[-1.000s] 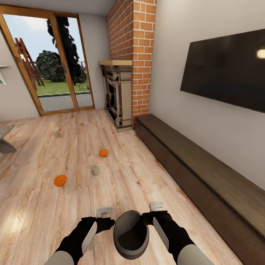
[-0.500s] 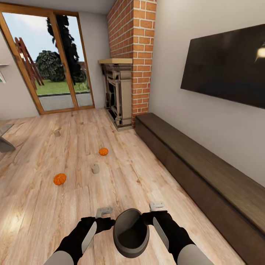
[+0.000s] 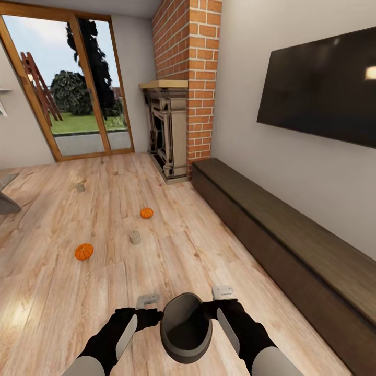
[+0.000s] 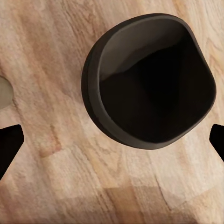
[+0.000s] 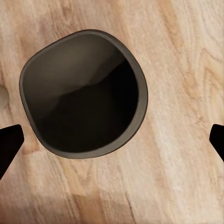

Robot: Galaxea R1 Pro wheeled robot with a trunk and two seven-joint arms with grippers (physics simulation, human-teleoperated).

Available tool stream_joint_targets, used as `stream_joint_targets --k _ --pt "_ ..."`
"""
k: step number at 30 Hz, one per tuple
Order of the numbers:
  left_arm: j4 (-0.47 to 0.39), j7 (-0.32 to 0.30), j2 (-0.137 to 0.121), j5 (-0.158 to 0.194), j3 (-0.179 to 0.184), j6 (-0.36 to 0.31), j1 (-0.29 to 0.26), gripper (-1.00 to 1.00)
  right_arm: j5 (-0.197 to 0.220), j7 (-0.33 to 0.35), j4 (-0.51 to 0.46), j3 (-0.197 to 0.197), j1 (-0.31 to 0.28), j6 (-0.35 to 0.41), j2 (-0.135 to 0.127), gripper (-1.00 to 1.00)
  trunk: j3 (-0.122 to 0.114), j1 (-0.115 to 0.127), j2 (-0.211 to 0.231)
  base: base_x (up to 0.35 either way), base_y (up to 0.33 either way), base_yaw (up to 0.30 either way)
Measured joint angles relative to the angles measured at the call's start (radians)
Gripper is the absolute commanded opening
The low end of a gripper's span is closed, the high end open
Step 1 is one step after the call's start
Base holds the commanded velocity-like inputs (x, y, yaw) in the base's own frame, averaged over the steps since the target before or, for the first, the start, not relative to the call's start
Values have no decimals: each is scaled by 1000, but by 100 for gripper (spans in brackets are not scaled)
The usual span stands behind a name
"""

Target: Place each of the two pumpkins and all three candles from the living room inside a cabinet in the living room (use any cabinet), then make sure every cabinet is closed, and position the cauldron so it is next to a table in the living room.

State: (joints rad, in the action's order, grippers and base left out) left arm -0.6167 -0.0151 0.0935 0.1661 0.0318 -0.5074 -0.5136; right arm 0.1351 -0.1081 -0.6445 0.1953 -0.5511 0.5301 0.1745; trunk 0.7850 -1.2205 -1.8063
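The dark-grey cauldron (image 3: 185, 328) stands on the plank floor between my two arms, mouth up; it also shows in the wrist views (image 4: 149, 81) (image 5: 84, 93). My left gripper (image 3: 148, 304) (image 4: 112, 144) and right gripper (image 3: 223, 293) (image 5: 112, 144) hover over its rim, both open and holding nothing. Two orange pumpkins (image 3: 84, 251) (image 3: 147, 212) lie on the floor ahead to the left. One candle (image 3: 135, 238) stands between them and another (image 3: 80, 187) farther back. A beige round edge (image 4: 3, 91), maybe the third candle, shows beside the cauldron. The long dark-brown cabinet (image 3: 282, 245) runs along the right wall, its panels shut.
A brick chimney with a beige-and-black fireplace (image 3: 168, 133) stands past the cabinet's far end. A black screen (image 3: 318, 89) hangs above the cabinet. Glazed wooden doors (image 3: 68, 89) fill the far wall. A corner of the grey table (image 3: 6, 197) shows at the left edge.
The whole view has shifted a little: pumpkins, candles and cauldron sit slightly higher in the picture. Both arms keep the same pose.
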Motion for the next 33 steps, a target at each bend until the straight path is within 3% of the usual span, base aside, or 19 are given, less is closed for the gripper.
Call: stream_joint_targets --k 33 --pt "0 0 1 0 0 0 0 100 0 1 2 0 0 0 0 100 103 -127 -231 0 0 0"
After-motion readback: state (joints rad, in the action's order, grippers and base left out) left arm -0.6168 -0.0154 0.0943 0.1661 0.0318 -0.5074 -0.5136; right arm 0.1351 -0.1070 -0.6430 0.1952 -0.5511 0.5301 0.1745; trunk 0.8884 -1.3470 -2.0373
